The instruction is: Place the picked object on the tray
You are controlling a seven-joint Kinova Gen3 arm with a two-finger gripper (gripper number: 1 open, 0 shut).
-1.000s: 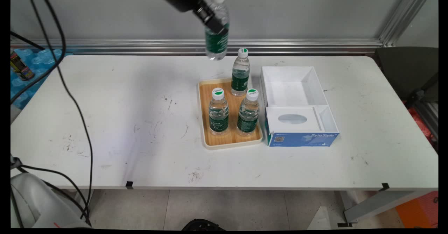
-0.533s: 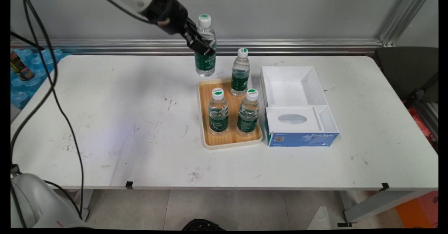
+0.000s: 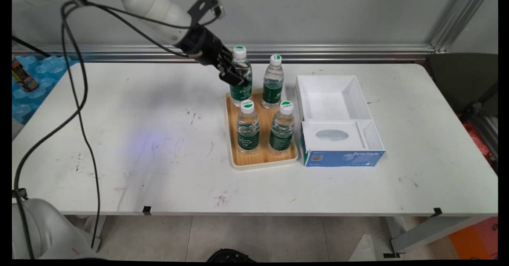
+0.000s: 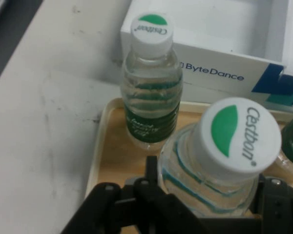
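My gripper (image 3: 234, 73) is shut on a clear water bottle (image 3: 241, 84) with a green label and white cap, held upright over the back left corner of the wooden tray (image 3: 262, 163). Whether its base touches the tray I cannot tell. Three like bottles stand on the tray: back right (image 3: 273, 84), front left (image 3: 248, 130), front right (image 3: 282, 130). In the hand view the held bottle's cap (image 4: 234, 132) fills the lower right, the gripper (image 4: 212, 197) clasps its body, and another bottle (image 4: 151, 100) stands beyond on the tray (image 4: 97, 156).
A white open box (image 3: 338, 99) with a blue ByteDance front stands right of the tray, also seen in the hand view (image 4: 219, 68). Black cables (image 3: 79, 99) hang at the left. A can (image 3: 23, 75) and a blue bottle pack (image 3: 43, 67) lie off the table's left end.
The arm has come down from high above the table's back with the bottle and moved slightly right, bringing it to the tray's back left corner.
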